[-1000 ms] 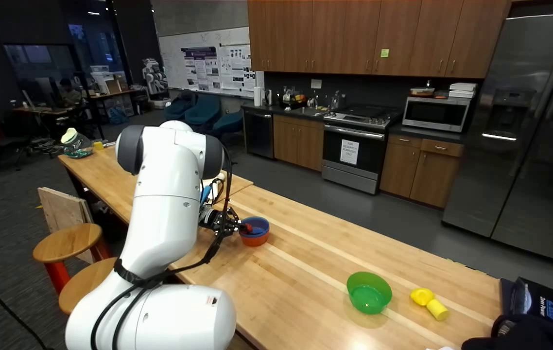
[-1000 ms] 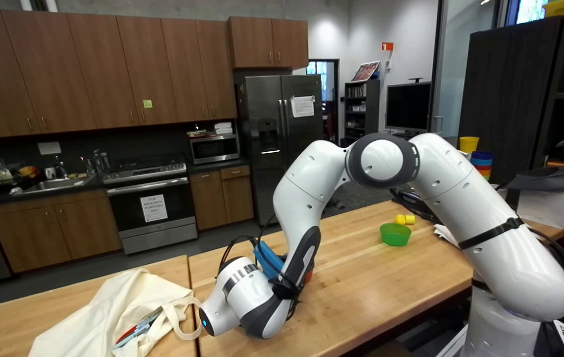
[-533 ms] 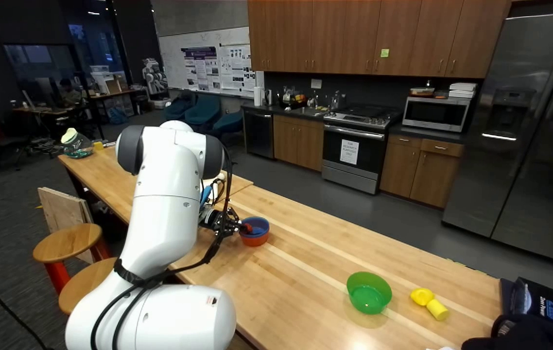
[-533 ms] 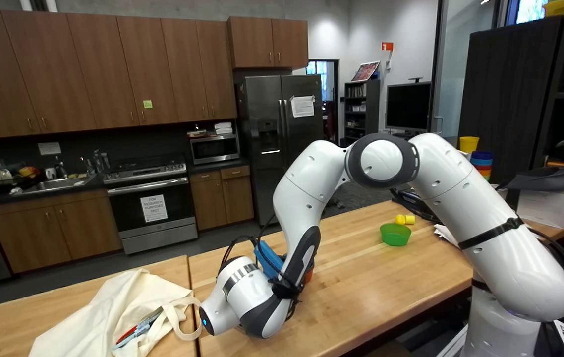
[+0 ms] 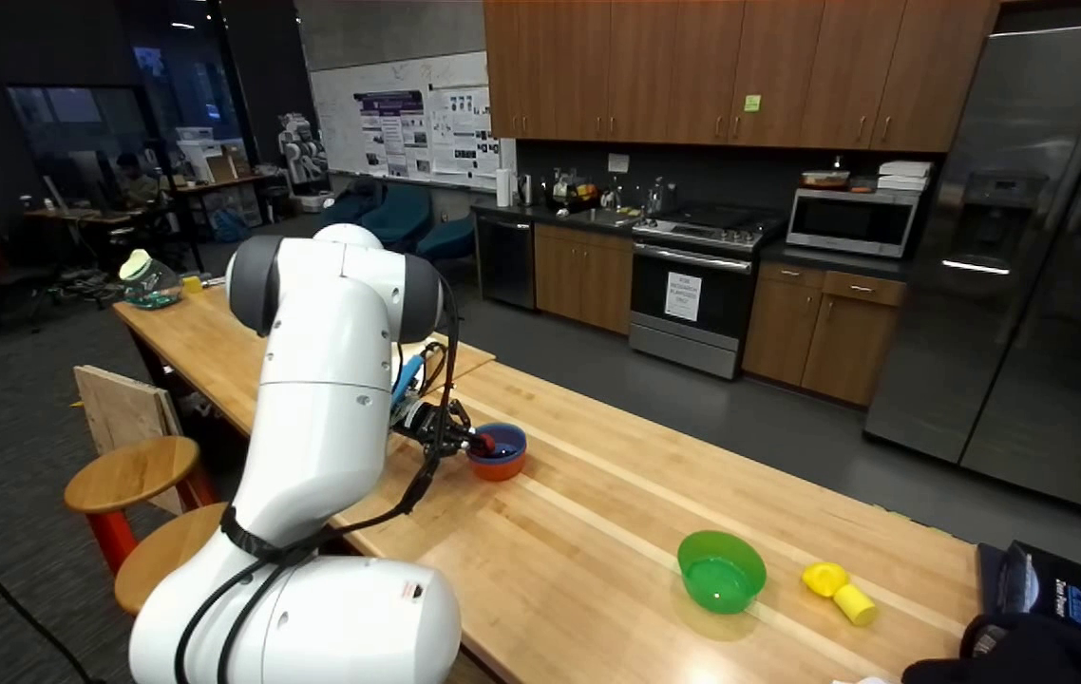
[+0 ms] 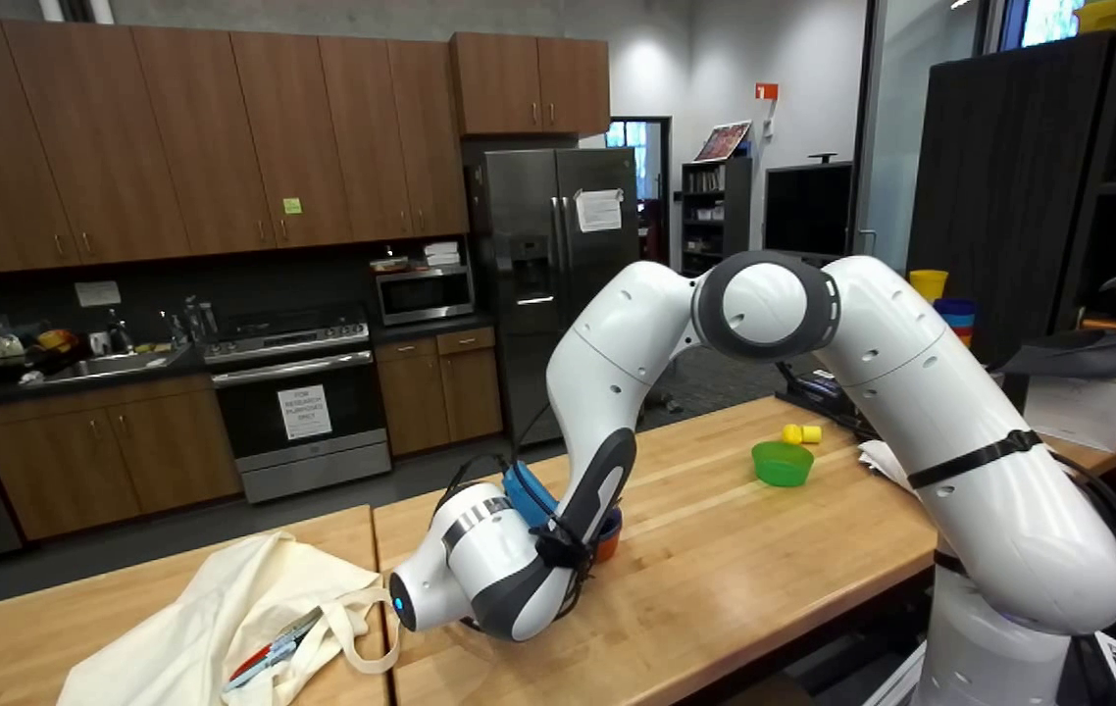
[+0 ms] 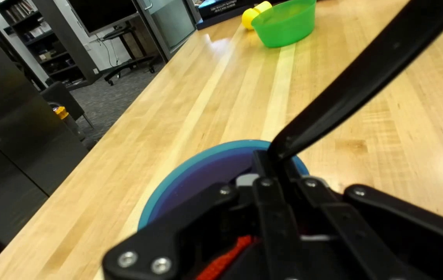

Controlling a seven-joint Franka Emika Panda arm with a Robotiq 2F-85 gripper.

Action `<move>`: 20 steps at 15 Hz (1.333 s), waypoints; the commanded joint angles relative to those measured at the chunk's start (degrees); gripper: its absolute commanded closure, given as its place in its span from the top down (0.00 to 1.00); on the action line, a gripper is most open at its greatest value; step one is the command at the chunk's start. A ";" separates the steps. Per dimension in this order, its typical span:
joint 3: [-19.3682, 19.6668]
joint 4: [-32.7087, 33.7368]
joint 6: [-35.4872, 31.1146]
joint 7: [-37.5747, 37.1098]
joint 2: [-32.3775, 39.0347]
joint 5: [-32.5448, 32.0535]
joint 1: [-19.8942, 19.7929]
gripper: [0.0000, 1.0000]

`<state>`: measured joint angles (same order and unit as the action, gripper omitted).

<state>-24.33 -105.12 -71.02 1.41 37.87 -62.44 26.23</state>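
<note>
– What is the tabletop (image 5: 597, 541) like?
– Wood, smooth and glossy, by its look. My jaws are mostly matt black, with screws (image 7: 161, 265) of bright metal, and the long dark bar (image 7: 365, 72) at their tips looks like smooth, shiny plastic.
– Any other plastic?
– I'd say the green bowl (image 7: 287, 29), smooth and see-through, the blue bowl (image 7: 206, 175), smooth with a softer sheen, and the yellow piece (image 5: 854, 605), glossy.
– And what is dull or rough?
– A wrinkled cloth bag (image 6: 185, 618), quite matt, and the grainy red strip (image 7: 225, 258) by my jaws. My arm's casing (image 6: 1029, 539) is sleek and shiny.
</note>
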 commanded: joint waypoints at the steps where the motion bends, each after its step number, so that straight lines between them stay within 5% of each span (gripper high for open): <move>1: -0.08 -2.01 -5.07 1.83 -2.51 2.26 -1.32 0.02; 6: 3.05 -1.01 3.99 -0.28 0.31 -3.10 3.88 0.02; 13: 3.22 -1.73 8.66 -0.52 3.20 -8.63 6.20 0.02; 20: 0.94 -3.63 -1.04 1.88 0.87 -7.94 2.28 0.02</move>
<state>-22.30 -106.85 -68.32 2.20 40.81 -70.54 30.49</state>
